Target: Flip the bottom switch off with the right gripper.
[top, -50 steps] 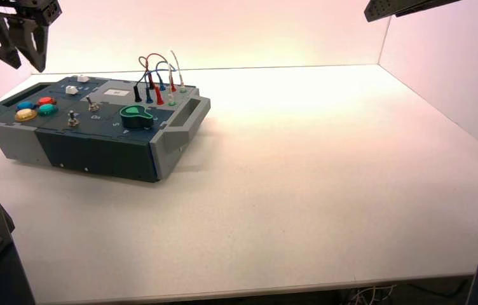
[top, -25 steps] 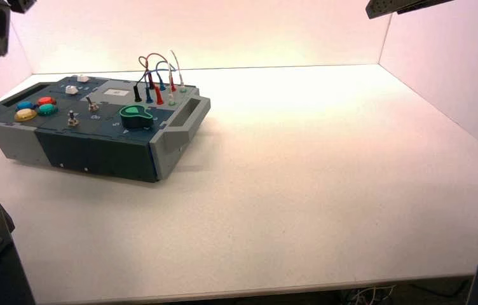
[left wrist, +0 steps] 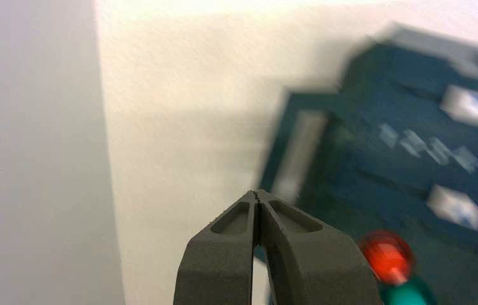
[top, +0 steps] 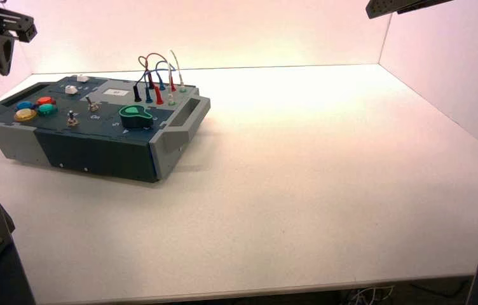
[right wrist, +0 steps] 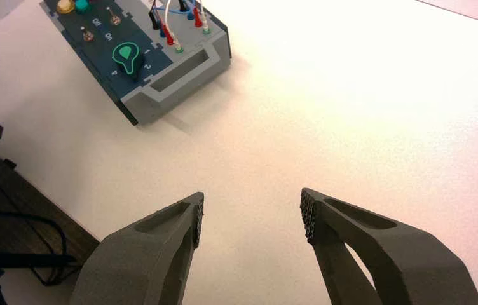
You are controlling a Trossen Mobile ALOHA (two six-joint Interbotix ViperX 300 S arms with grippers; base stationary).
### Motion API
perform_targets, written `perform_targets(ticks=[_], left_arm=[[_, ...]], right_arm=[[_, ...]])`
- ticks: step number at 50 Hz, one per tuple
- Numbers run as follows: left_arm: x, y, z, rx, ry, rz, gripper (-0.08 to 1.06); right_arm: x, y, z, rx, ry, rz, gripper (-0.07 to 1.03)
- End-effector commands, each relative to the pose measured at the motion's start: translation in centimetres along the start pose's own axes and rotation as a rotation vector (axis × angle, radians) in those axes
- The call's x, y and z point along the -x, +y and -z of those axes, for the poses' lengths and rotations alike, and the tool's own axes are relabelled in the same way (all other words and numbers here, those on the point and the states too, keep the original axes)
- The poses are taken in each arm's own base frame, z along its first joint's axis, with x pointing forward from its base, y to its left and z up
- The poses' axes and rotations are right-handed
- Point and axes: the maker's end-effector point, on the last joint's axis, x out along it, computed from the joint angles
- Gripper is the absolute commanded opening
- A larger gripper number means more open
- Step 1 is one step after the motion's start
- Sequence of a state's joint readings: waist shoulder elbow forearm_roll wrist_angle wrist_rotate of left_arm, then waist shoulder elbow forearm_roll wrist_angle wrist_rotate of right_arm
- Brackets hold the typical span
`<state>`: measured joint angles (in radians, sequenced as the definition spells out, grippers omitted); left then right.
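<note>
While high over the bare right side of the surface (top: 325, 190), well apart from the box:
right tool (right wrist: 252, 219): fingers spread wide, nothing between them; only the arm's dark plate shows at the high view's top right corner.
left tool (left wrist: 259, 197): fingertips pressed together, empty; up at the far left, above and beyond the box's left end, near the red button (left wrist: 386, 253).
box (top: 96, 149): blue-grey, on the left half of the surface, turned slightly.
bottom switch (top: 71, 119): small silver toggle near the front wall, just right of the yellow button (top: 25, 115); lever position too small to read.
other toggle (top: 91, 104): farther back, toward the white label (top: 117, 93).
green knob (top: 136, 115): right of both toggles.
wires (top: 157, 79): plugged in at the back right.
</note>
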<state>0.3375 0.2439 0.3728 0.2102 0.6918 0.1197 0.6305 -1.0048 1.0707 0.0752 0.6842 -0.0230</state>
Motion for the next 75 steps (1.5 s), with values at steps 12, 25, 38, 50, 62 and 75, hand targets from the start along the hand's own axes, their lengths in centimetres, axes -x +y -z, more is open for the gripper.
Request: perform_targets(ticks=[12, 25, 38, 50, 62, 75], left_arm=[[-2.4, 1.8, -4.5, -0.041, -0.020, -0.020, -0.03], [-5.0, 1.4, -3.7, -0.103, 0.060, -0.007, -0.03], [-5.7, 0.0, -2.6, -0.155, 0.098, 0.012, -0.03], [-5.9, -3.7, -2.8, -0.250, 0.122, 0.033, -0.03], [-7.2, -7.1, -1.5, -0.319, 0.196, 0.061, -0.03], [-7.5, -10.1, 0.2, -0.376, 0.233, 0.082, -0.03]], right_arm=[[0.1, 0.1, -0.7, -0.006, -0.015, -0.005, 0.79], [0.1, 0.1, -0.7, -0.006, -0.014, -0.003, 0.79], [0.1, 0.0, -0.8, -0.006, -0.020, 0.000, 0.79], [0.2, 0.0, -1.0, -0.004, -0.035, 0.001, 0.79], [0.3, 0.0, -1.0, -0.004, -0.040, 0.001, 0.79], [0.3, 0.0, -1.0, -0.005, -0.038, 0.002, 0.79]])
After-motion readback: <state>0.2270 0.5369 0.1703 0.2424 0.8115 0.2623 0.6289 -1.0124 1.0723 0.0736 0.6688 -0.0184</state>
